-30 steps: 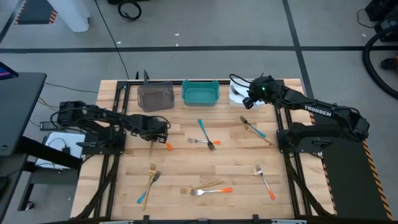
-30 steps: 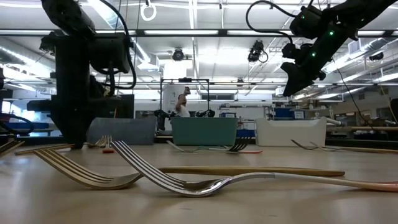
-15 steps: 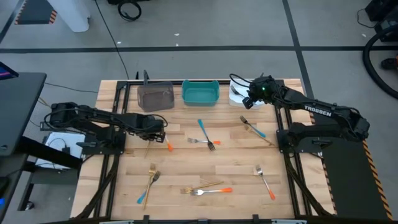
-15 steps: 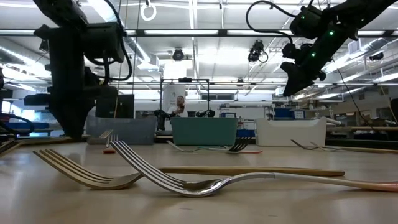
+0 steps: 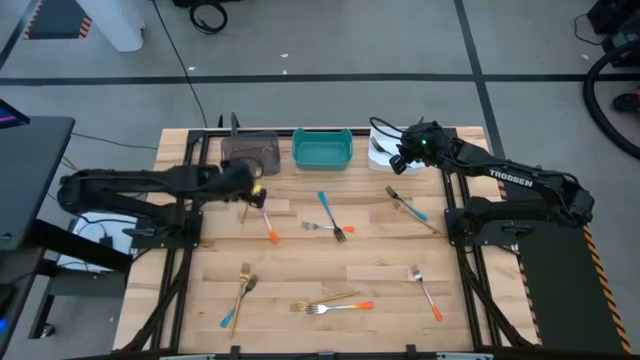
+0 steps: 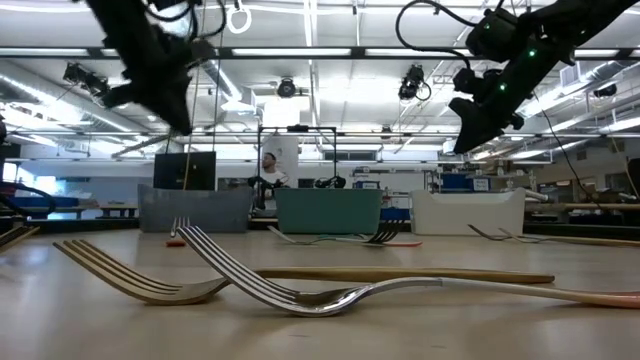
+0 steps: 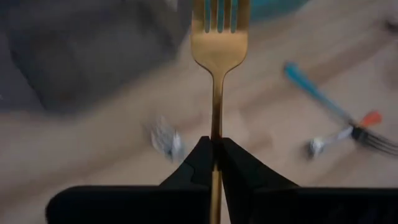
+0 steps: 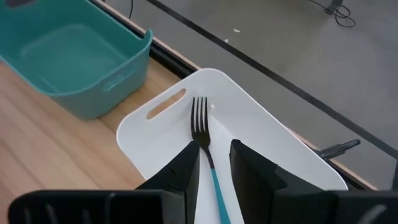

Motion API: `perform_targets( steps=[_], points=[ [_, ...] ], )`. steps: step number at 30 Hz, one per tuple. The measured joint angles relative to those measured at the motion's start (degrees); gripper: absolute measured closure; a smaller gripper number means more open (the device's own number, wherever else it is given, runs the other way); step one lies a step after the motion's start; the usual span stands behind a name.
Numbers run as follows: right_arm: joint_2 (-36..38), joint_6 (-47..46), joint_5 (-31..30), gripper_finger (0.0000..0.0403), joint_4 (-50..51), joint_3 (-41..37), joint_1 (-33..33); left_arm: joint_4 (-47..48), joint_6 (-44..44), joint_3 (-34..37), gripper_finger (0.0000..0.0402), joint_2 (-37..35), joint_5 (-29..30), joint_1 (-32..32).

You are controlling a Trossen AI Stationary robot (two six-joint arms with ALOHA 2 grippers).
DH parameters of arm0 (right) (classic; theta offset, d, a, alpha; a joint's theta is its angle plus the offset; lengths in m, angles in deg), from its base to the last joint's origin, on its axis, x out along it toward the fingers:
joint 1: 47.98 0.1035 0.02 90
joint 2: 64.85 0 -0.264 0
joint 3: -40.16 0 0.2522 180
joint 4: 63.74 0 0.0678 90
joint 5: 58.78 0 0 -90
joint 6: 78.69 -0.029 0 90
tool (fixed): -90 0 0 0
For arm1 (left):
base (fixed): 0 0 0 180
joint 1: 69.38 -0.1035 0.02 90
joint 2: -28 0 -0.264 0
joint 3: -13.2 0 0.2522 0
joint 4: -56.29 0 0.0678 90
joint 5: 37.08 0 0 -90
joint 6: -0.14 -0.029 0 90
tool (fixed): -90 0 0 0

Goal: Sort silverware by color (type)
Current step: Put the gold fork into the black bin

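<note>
My left gripper (image 5: 254,190) hangs above the table near the brown bin (image 5: 250,152), shut on a gold fork (image 7: 216,43). My right gripper (image 5: 398,162) hovers over the white bin (image 8: 261,134), fingers open. A teal-handled fork (image 8: 200,118) lies in that bin and shows between the fingers. More silverware lies flat on the wood: an orange-handled piece (image 5: 271,233), a teal one (image 5: 326,207), a small fork (image 5: 327,230), a teal and gold pair (image 5: 410,207), gold forks (image 5: 243,283), and an orange-handled fork (image 5: 340,306). My left gripper pinches the gold fork's handle (image 7: 215,132) between its two fingers. The fork lies along the fingers, its tines (image 7: 219,14) pointing straight ahead beyond them. It is lifted clear of the table.
The teal bin (image 5: 322,148) stands between the brown and white bins along the far edge. Another orange-handled fork (image 5: 427,292) lies at the near right. Bare wood shows in the middle, between the scattered pieces. In the low view, two forks (image 6: 300,290) lie close to the camera.
My left gripper has risen from the table and moved toward the far edge and the brown bin, carrying the gold fork, which is now lifted clear. The orange-handled piece beside it stayed on the wood.
</note>
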Motion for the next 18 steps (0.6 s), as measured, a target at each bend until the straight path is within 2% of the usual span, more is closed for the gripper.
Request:
perform_targets(
  steps=[3,8,12,18],
  points=[
    [0.00,-2.05,0.00,0.0306,-1.02,0.00,0.01,-0.58,-11.37,-2.70,0.0377,-0.21,1.64,-3.87],
    [0.00,-2.49,0.00,0.0306,-2.16,0.00,0.01,-2.63,-30.18,-3.16,0.0371,0.29,1.83,-13.33],
    [0.00,-3.71,0.10,0.0306,-2.53,0.00,0.01,-6.13,-40.93,-3.11,0.0372,0.64,1.86,-20.98],
    [0.00,-5.11,0.13,0.0306,-2.75,0.00,0.02,-15.77,-52.68,-3.13,0.0372,0.65,0.83,-28.60]
  ],
)
